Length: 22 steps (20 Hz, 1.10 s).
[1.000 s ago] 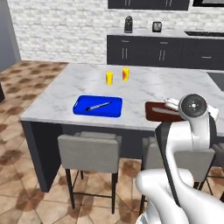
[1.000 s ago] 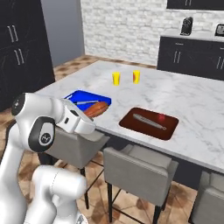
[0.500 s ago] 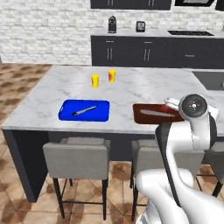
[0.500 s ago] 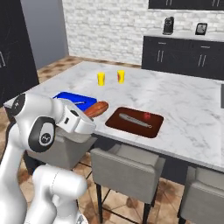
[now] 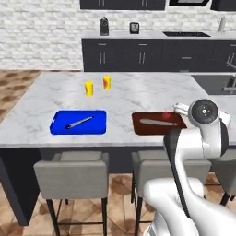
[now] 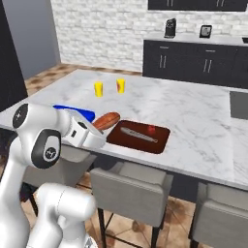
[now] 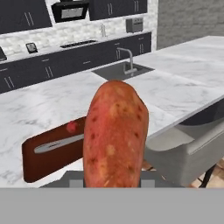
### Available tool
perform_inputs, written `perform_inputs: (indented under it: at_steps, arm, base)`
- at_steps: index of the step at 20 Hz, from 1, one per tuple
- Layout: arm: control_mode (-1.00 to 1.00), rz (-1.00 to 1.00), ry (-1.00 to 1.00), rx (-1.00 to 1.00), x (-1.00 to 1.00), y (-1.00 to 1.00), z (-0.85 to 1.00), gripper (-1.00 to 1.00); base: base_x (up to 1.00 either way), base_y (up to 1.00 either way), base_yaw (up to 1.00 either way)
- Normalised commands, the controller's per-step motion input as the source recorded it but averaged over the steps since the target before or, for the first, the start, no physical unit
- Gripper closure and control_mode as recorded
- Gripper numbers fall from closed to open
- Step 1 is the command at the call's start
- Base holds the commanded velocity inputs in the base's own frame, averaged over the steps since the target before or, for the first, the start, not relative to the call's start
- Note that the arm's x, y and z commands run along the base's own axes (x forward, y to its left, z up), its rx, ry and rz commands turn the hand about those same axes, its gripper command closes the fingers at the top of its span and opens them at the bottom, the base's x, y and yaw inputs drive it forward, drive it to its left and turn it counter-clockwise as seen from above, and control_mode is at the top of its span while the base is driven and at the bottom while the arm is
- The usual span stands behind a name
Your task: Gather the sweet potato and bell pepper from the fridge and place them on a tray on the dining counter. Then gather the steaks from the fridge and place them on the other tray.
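Note:
My gripper (image 6: 100,127) is shut on the sweet potato (image 6: 106,120), a long reddish-brown tuber held over the near edge of the dining counter (image 6: 193,116). The sweet potato (image 7: 114,135) stands upright in the middle of the hand view and hides my fingertips. Two trays lie on the counter: a blue tray (image 5: 99,123) to the left and a dark red-brown tray (image 5: 159,128) to the right. On the brown tray (image 6: 140,141) sits the small red bell pepper (image 6: 151,129) beside a grey utensil (image 6: 138,135). The steaks are out of view.
A grey utensil (image 5: 79,122) lies in the blue tray. Two yellow cups (image 5: 89,88) (image 5: 107,82) stand mid-counter. Grey stools (image 5: 71,177) (image 6: 128,189) line the near side. A sink (image 7: 124,70) sits further along. A tall grey panel (image 6: 29,38) stands far left; I cannot tell whether it is the fridge.
The whole picture has shifted in both base views, so the base has turned to the right. The sweet potato stays in my gripper, now by the brown tray.

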Motion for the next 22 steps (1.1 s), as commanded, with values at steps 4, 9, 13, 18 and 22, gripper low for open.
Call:
perform_inputs:
  at_steps: [4, 9, 13, 18, 22]
  arm:
    - [1.0, 0.0, 0.0, 0.0, 0.0, 0.0, 0.0, 1.0]
    - [1.0, 0.0, 0.0, 0.0, 0.0, 0.0, 0.0, 1.0]
    - [1.0, 0.0, 0.0, 0.0, 0.0, 0.0, 0.0, 1.0]
    - [-1.0, -0.01, -0.01, 0.04, 0.12, 0.0, 0.03, 1.0]
    - [-1.0, 0.05, 0.0, 0.09, 0.21, -0.01, 0.07, 1.0]
  base:
    - [0.37, 0.0, -0.15]
    - [0.33, 0.0, -0.12]
    - [0.16, 0.0, -0.11]
    - [0.01, 0.0, -0.02]
    - [0.0, 0.0, 0.0]
